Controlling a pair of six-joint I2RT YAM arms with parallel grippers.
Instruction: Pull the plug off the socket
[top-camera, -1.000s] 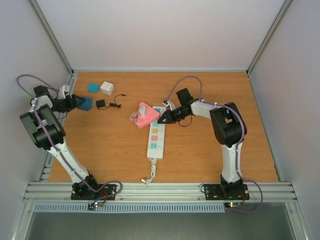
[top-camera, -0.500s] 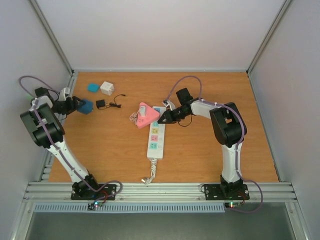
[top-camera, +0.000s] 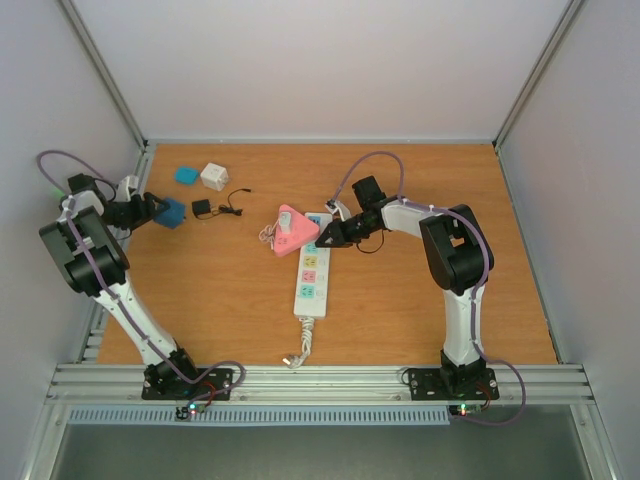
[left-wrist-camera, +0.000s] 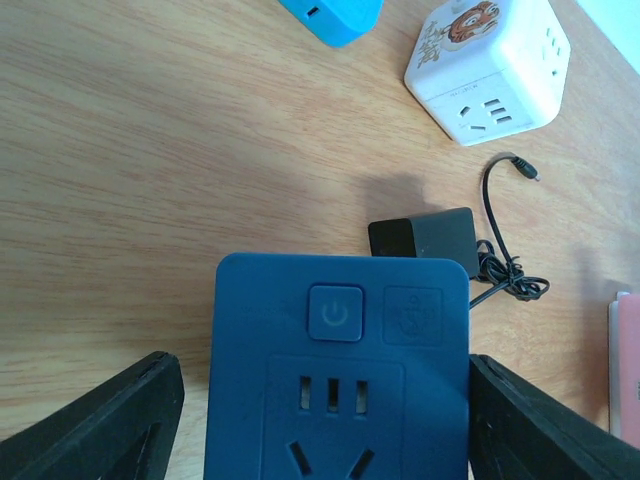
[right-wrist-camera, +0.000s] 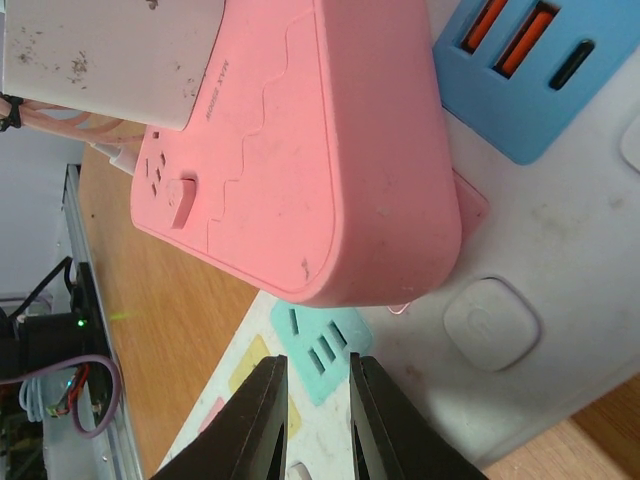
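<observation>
The socket, a long white power strip (top-camera: 310, 272), lies mid-table with pastel outlet faces. A pink triangular plug (top-camera: 290, 232) sits in its far end; it also shows in the right wrist view (right-wrist-camera: 300, 150) above the strip (right-wrist-camera: 560, 260). My right gripper (top-camera: 325, 240) rests on the strip beside the pink plug. Its jaws are nearly closed with nothing between them, over a green outlet face (right-wrist-camera: 318, 362). My left gripper (top-camera: 150, 210) is at the far left, spread around a dark blue cube socket (left-wrist-camera: 340, 380), with a gap at the left finger.
A white cube socket (top-camera: 213, 177), a light blue block (top-camera: 186, 175) and a black adapter with a thin cord (top-camera: 202, 208) lie at the back left. A white adapter (right-wrist-camera: 110, 50) is plugged into the pink plug. The strip's short cord (top-camera: 300, 350) runs toward the near edge.
My left gripper has lowered and moved slightly toward the near edge and the blue cube has shifted a little. The right arm, the strip and the pink plug have not moved.
</observation>
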